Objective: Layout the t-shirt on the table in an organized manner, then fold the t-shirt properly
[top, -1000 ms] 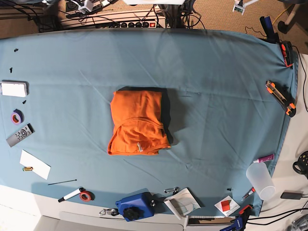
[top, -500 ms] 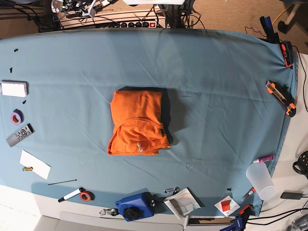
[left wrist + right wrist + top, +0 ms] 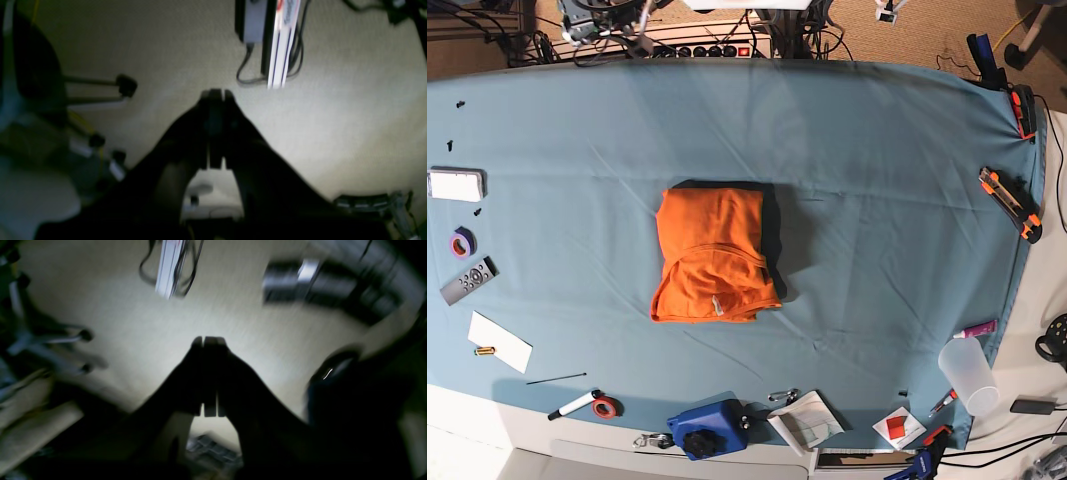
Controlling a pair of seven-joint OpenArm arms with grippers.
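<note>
The t-shirt (image 3: 715,254) is bright orange and lies folded into a compact rectangle in the middle of the table (image 3: 897,180), with the neck tag showing near its front edge. Neither gripper touches it. Both arms are drawn back beyond the table's far edge, and only small parts of them show at the top of the base view. In the left wrist view my left gripper (image 3: 216,94) is shut and empty, hanging over beige floor. My right gripper (image 3: 208,340) is likewise shut and empty over the floor, and that view is blurred.
Along the left edge lie a white box (image 3: 455,184), a purple tape roll (image 3: 463,242), a remote (image 3: 469,280) and a paper sheet (image 3: 499,341). A blue device (image 3: 707,428) and a marker (image 3: 577,403) sit at the front. A plastic cup (image 3: 967,375) and orange clamps (image 3: 1010,203) are on the right.
The arm parts beyond the far edge have shifted toward each other in the base view. The folded t-shirt has not moved.
</note>
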